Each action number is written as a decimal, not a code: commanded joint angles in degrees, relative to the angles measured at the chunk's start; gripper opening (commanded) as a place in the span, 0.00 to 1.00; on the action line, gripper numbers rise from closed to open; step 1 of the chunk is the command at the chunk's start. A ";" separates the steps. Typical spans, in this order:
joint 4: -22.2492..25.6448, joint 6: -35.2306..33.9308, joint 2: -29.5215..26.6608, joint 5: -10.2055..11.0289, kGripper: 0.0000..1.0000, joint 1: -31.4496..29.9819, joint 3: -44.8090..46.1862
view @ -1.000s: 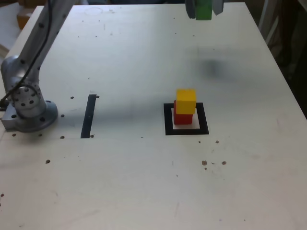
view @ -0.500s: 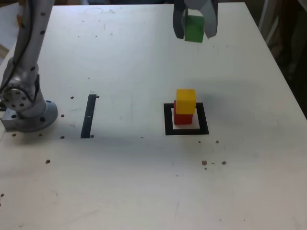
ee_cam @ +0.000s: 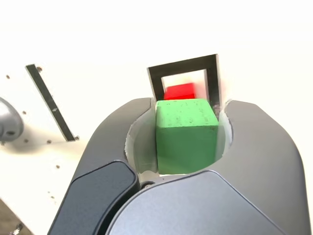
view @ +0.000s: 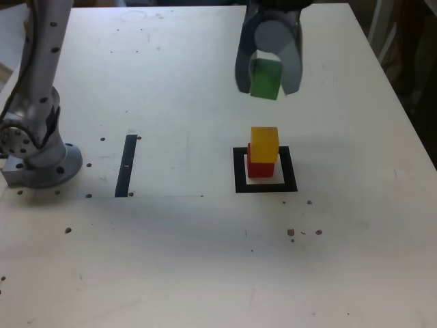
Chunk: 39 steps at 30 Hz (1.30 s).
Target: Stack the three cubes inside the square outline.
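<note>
My gripper (view: 266,87) is shut on the green cube (view: 265,78) and holds it in the air, above and just behind the stack in the exterior view. The yellow cube (view: 264,143) sits on the red cube (view: 257,168) inside the black square outline (view: 239,172). In the wrist view the green cube (ee_cam: 186,134) fills the space between the fingers of the gripper (ee_cam: 188,105). Past it shows a strip of the red cube (ee_cam: 179,91) within the square outline (ee_cam: 183,62). The yellow cube is hidden there.
A straight black strip (view: 126,165) lies on the pale table (view: 205,260) to the exterior view's left of the square. The arm's grey base (view: 41,160) stands at the left edge. Small dark specks (view: 304,232) dot the table surface.
The gripper has carried the green cube from the far edge of the table toward the stack. The red and yellow cubes have not moved.
</note>
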 commanded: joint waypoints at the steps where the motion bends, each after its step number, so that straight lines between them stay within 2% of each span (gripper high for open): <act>1: 0.44 -1.06 -1.06 -0.09 0.17 -1.05 1.34; 15: -0.41 -7.36 -1.55 -2.01 0.17 -6.64 3.24; 26: -7.69 -9.43 -2.10 -2.24 0.18 -6.66 8.35; 39: -11.33 -7.87 -2.02 -2.46 0.19 -4.89 11.70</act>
